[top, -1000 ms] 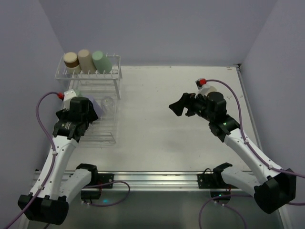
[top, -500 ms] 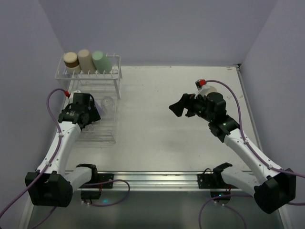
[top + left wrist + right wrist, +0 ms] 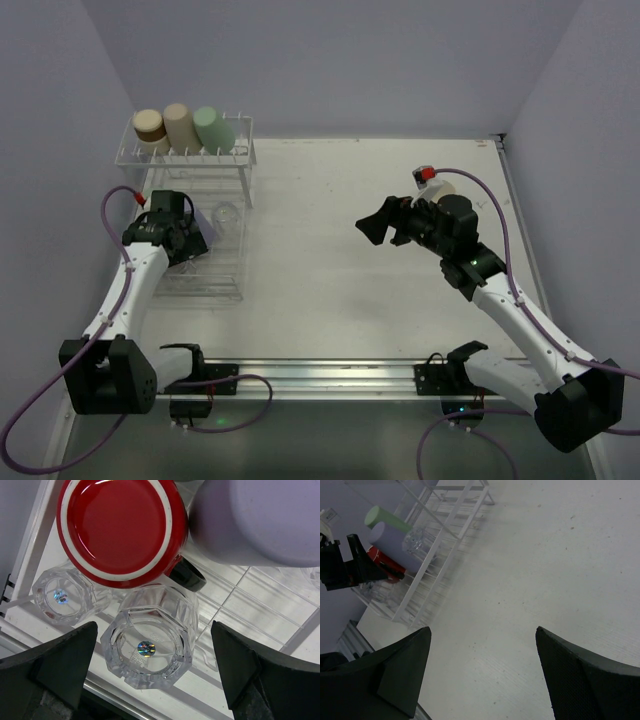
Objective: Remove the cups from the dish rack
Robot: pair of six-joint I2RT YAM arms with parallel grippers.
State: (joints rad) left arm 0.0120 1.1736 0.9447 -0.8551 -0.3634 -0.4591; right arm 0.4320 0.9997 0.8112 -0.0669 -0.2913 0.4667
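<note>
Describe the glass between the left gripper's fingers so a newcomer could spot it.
Find the white dish rack on the table's left, under the open left gripper. Next to the red cup is a clear faceted glass, centred between the fingers; the other glass sits aside.

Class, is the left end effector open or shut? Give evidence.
Open: the left end effector has fingers wide apart, flanking a clear glass.
</note>
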